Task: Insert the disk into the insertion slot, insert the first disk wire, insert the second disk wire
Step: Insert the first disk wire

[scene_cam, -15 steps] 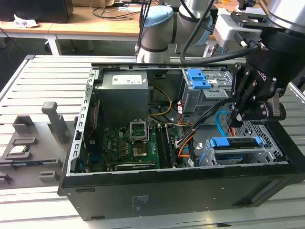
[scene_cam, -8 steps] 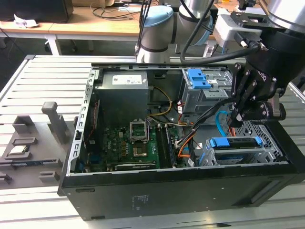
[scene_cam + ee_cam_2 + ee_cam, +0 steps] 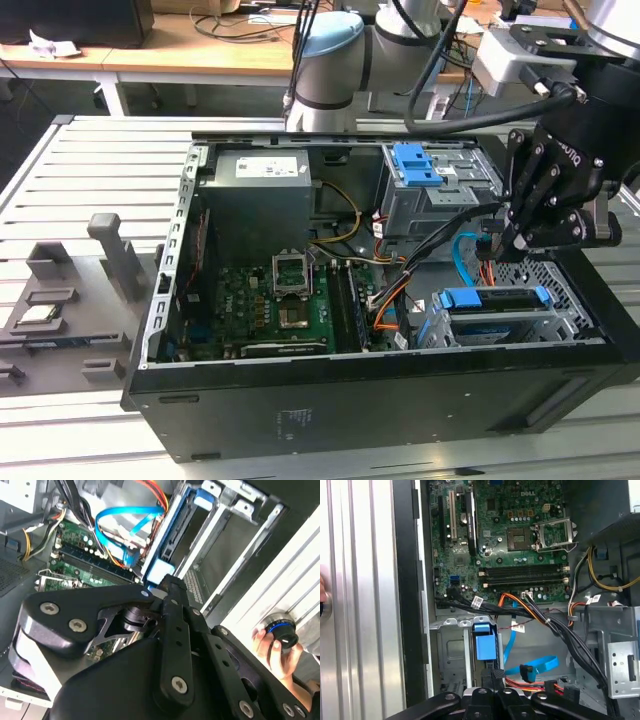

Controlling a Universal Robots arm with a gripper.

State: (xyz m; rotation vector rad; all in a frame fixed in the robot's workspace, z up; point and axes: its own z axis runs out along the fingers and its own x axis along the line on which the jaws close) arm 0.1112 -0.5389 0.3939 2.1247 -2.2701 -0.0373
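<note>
Black tower case (image 3: 400, 400) lies open on its side on a ribbed aluminium table (image 3: 100, 160), with the green motherboard (image 3: 280, 300) exposed. The disk (image 3: 490, 299), edged by its glossy bright blue carrier, sits inside the insertion slot (image 3: 500, 327), a low silver sheet-metal cage with perforated walls at the exterior view's right. The black jointed pincer (image 3: 505, 243) hangs just above that cage's inner end. In the second wrist view the pincer (image 3: 162, 582) is clenched, tips drawn together; whether anything is pinched between them I cannot tell. The second disk wire (image 3: 461, 255), a thin flat light-blue ribbon, curls in a loop beside the pincer, and its small dark plug (image 3: 526, 672) lies near the tips. An orange-and-black wire bundle (image 3: 525, 607) runs past the cage toward the board. A person's hand (image 3: 277, 652) grips a round blue-ringed knob (image 3: 281, 630) outside the case.
</note>
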